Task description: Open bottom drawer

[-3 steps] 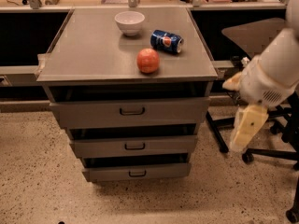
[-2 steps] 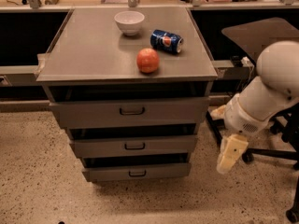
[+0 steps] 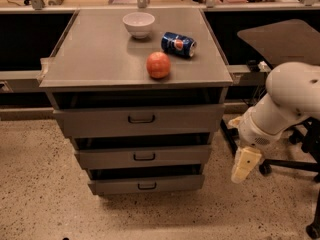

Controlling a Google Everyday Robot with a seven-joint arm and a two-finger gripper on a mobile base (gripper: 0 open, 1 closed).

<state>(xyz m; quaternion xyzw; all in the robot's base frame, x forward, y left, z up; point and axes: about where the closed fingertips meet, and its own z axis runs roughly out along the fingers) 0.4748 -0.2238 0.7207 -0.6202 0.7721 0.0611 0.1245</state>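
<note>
The bottom drawer (image 3: 175,183) is the lowest and narrowest of three grey drawer fronts in the metal cabinet, with a small dark pull handle (image 3: 147,186) at its centre. Its front sits in line with the cabinet, with a dark gap above it. My gripper (image 3: 243,167) is cream-coloured and hangs from the white arm (image 3: 285,104) to the right of the cabinet, at about the height of the two lower drawers. It points down at the floor and touches nothing.
On the cabinet top (image 3: 90,59) stand a white bowl (image 3: 138,23), a blue can (image 3: 178,44) on its side and a red apple (image 3: 158,65). The middle drawer (image 3: 115,157) and top drawer (image 3: 95,121) are above. An office chair base (image 3: 290,161) stands at the right.
My arm has swung down and to the left, bringing the gripper lower and closer to the cabinet's right side. The drawers and the things on top have not moved.
</note>
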